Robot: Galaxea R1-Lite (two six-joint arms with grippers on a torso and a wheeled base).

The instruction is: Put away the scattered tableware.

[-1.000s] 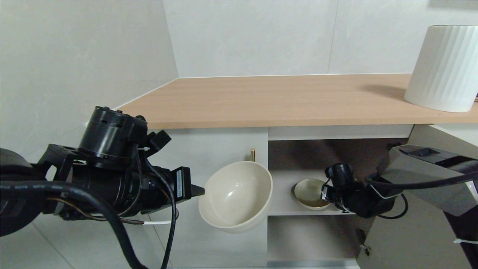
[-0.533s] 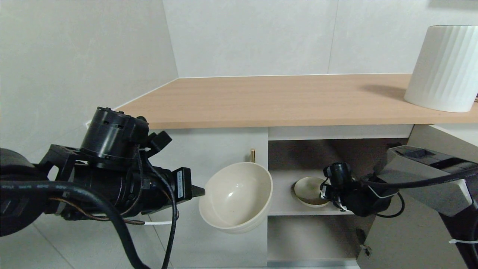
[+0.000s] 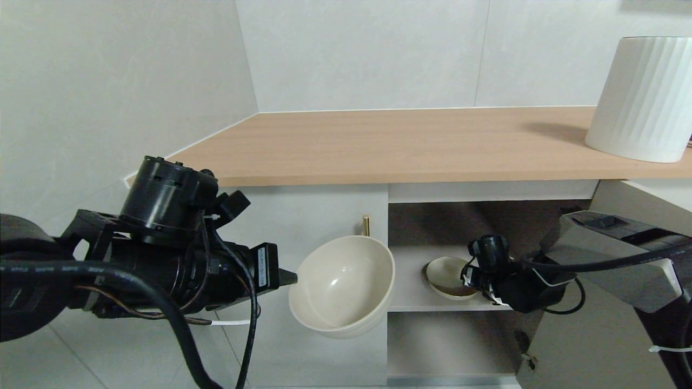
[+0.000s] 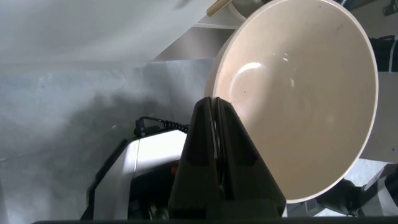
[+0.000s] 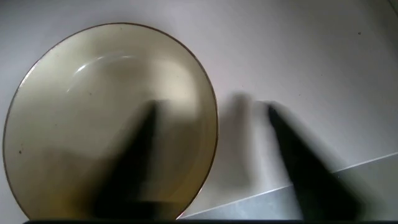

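Observation:
A large cream bowl [image 3: 340,286] hangs tilted in front of the closed cabinet door, and my left gripper [image 3: 289,277] is shut on its rim. The left wrist view shows the left gripper [image 4: 216,106] pinching the edge of the cream bowl [image 4: 298,99]. A small tan dish [image 3: 443,275] lies on the white shelf [image 3: 411,297] inside the open cabinet. My right gripper [image 3: 469,278] is at the dish's right edge. In the right wrist view the right gripper [image 5: 217,165] is open, one finger over the tan dish [image 5: 93,124], the other over the bare shelf.
A wooden countertop [image 3: 405,146] runs above the cabinet, with a white ribbed cylinder [image 3: 643,97] at its right end. The left door carries a brass knob [image 3: 366,222]. Below the shelf is a lower compartment [image 3: 448,340]. The opened door [image 3: 573,346] stands at the right.
My right gripper has opened at the edge of the small dish. My left arm with the bowl has stayed in place.

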